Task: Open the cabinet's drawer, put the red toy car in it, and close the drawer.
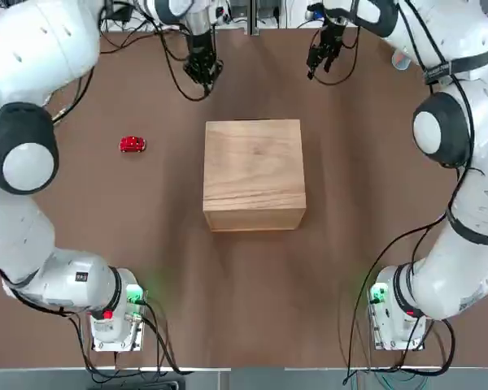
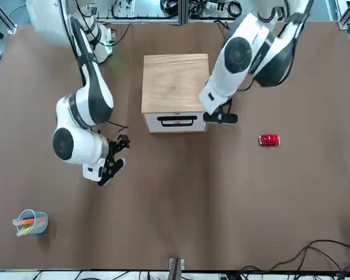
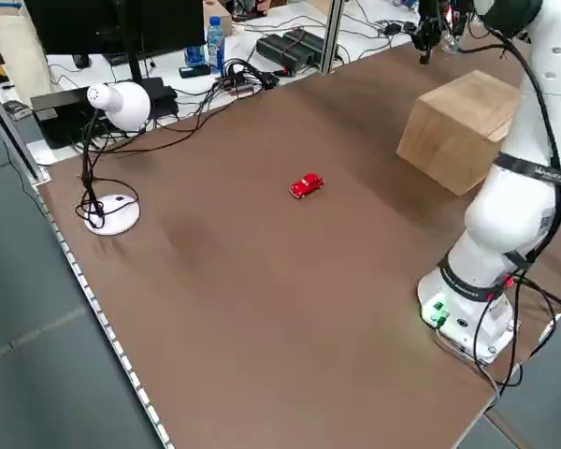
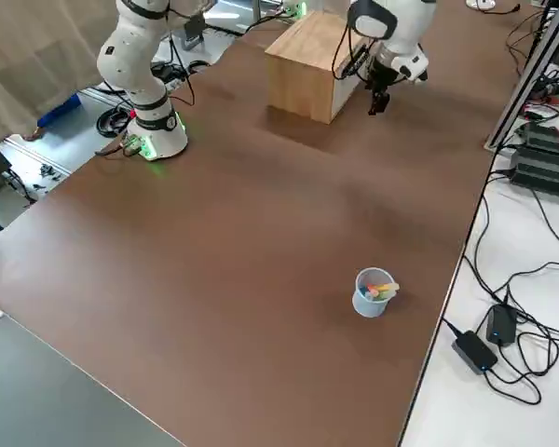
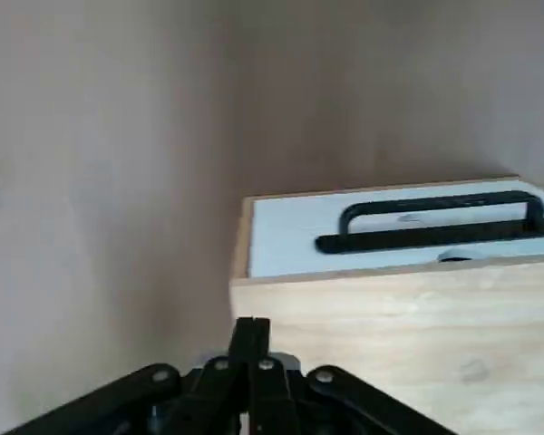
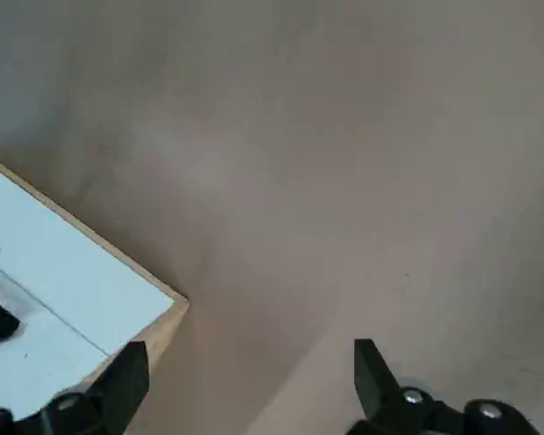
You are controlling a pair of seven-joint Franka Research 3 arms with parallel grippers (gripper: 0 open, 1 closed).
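While the red toy car (image 1: 132, 145) lies alone on the bench (image 1: 252, 292), well to the left of your left tool (image 1: 203, 75) — fingers pressed shut, empty — the cabinet (image 1: 254, 172) keeps its drawer (image 2: 176, 122) closed. Both arms reach past the cabinet's front corners, the right tool (image 1: 321, 55) gaping wide, holding nothing.

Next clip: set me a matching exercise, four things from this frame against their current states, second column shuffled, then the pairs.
Things:
1. drawer
2. red toy car
3. left claw
4. right claw

States:
A. open, holding nothing
B. shut flush in the cabinet
C. lying alone on the table
D. closed on nothing, beside the drawer front

Pairs: 1-B, 2-C, 3-D, 4-A
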